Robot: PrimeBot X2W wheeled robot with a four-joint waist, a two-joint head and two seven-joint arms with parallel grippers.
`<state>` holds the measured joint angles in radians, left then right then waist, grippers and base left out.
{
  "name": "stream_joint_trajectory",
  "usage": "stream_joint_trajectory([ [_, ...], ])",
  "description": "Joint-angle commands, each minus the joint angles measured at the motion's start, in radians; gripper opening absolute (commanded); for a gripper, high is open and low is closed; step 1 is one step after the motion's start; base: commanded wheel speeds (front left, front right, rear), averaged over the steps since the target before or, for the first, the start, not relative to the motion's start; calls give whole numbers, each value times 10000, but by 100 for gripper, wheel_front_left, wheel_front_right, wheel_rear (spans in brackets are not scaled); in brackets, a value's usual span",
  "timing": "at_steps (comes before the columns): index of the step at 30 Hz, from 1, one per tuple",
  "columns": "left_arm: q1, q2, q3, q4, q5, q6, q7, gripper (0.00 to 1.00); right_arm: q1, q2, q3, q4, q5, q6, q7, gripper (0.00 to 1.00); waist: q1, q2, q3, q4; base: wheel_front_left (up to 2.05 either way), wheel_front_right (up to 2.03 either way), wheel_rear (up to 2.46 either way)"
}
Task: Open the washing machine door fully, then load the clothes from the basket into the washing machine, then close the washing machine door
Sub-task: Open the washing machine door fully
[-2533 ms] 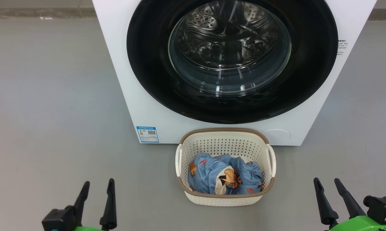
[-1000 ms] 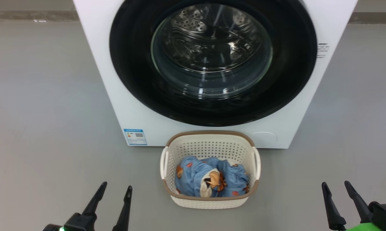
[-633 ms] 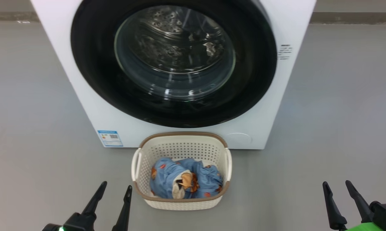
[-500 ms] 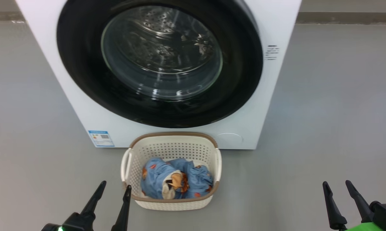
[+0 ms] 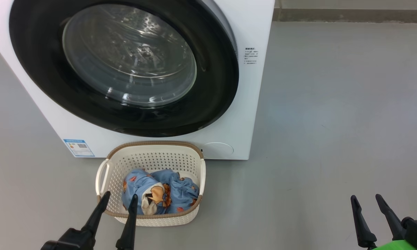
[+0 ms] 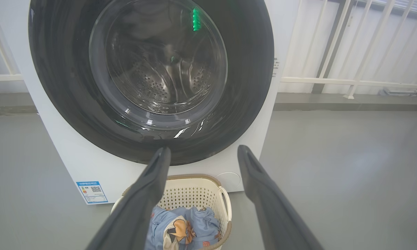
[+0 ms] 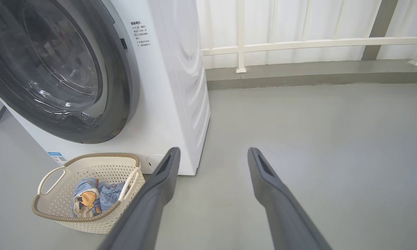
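Note:
The white washing machine (image 5: 250,104) (image 6: 73,163) (image 7: 173,86) fills the upper left of the head view. Its washing machine door (image 5: 208,104) (image 6: 250,86) (image 7: 121,90), a glossy black ring round clear glass, stands slightly ajar. The cream basket (image 5: 156,158) (image 6: 194,189) (image 7: 90,222) stands on the floor against the machine's foot. Inside it lie the clothes (image 5: 173,191) (image 6: 201,225) (image 7: 104,196), a light blue bundle with orange bears. My left gripper (image 5: 120,198) (image 6: 201,154) is open over the basket's near left corner. My right gripper (image 5: 366,198) (image 7: 212,154) is open above bare floor at the lower right.
Grey floor (image 5: 333,121) spreads wide to the right of the machine. A white railing (image 7: 298,43) (image 6: 350,81) with a low kerb runs behind it. A small blue label (image 5: 78,147) sits at the machine's lower left corner.
The camera has swung to the right, so machine and basket slid left in the head view. Both grippers keep their places at the bottom edge and stay open.

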<state>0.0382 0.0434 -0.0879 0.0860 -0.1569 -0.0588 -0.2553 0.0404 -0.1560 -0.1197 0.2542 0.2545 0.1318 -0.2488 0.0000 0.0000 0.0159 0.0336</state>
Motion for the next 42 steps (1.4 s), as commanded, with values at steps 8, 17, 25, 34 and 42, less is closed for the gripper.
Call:
stream_joint_trajectory([
  [8, -302, 68, 268, -312, -79, -50, -65, 100, -385, -154, 251, -294, -102, -11, -130, 100, 0, 0, 134, 20, 18, 18, -36],
  [17, -401, 68, 84, -377, -292, 41, -65, 100, -1553, -2, 996, -789, 908, -11, -130, 0, 0, 0, 365, 3, 0, 0, 0],
  [25, -790, 68, -181, -404, -491, 48, -65, 100, -3492, -231, 1690, -1386, 2858, -11, -130, 0, 0, 0, 735, 311, 0, 0, 0],
  [34, -1237, 68, -711, -429, -792, 169, -65, 100, -5952, -681, 1631, -1252, 5216, -11, -130, 0, 0, 0, 1252, 1071, 0, 0, 0],
  [42, -1575, 68, -1131, -436, -1056, 257, -65, 100, -7567, -1665, 2416, -303, 7990, -11, -106, 0, 0, 0, 1653, 1725, 0, 0, 0],
])
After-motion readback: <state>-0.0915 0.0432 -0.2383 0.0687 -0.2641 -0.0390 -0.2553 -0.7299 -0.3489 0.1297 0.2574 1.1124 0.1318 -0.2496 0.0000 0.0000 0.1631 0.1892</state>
